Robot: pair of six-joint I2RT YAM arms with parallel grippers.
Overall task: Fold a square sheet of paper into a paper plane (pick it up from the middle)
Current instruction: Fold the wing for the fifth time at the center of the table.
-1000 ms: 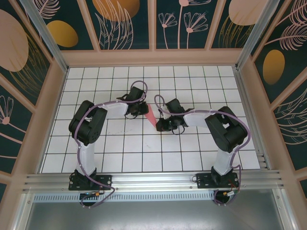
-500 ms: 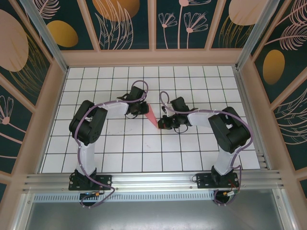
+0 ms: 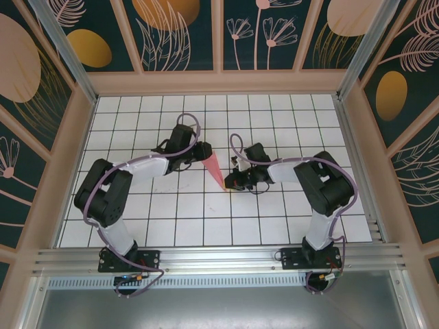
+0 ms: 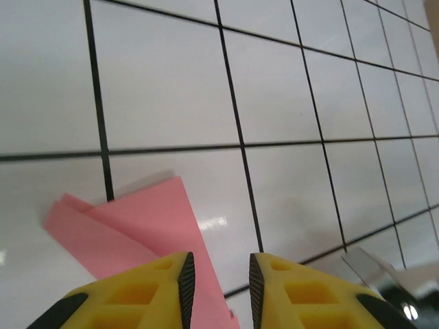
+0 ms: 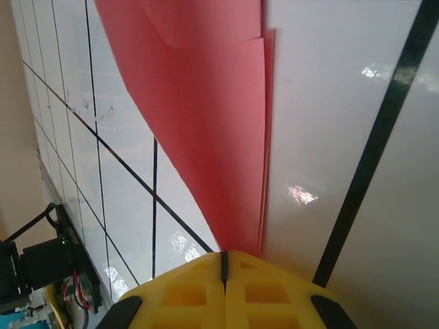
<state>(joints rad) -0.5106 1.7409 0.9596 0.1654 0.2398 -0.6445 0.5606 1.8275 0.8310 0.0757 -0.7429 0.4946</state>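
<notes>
Two grippers meet at one slim, pointed, salmon-pink paper plane [image 3: 215, 166]. It lies near the middle of the white table [image 3: 274, 219] ruled with a black grid, a little closer to the far edge than to the near edge. Seen from above, its wide end faces the far edge. Its narrow tip faces the near edge and slants slightly toward the right edge.

The right gripper [image 3: 229, 182] sits at the narrow tip. In the right wrist view its yellow fingers [image 5: 267, 281] are pressed together, leaving only a thin seam. The paper tapers straight into that seam, with its stacked layers showing along one side. This claw is fully closed and has the tip of the plane clamped.

The left gripper [image 3: 200, 155] sits at the wide end, on the plane's left side. In the left wrist view its yellow fingers [image 4: 158, 288] stand a narrow gap apart. The folded paper lies on the tile beneath one finger, and its edge runs into the gap beside bare tile. This claw is slightly parted and pinches nothing.
</notes>
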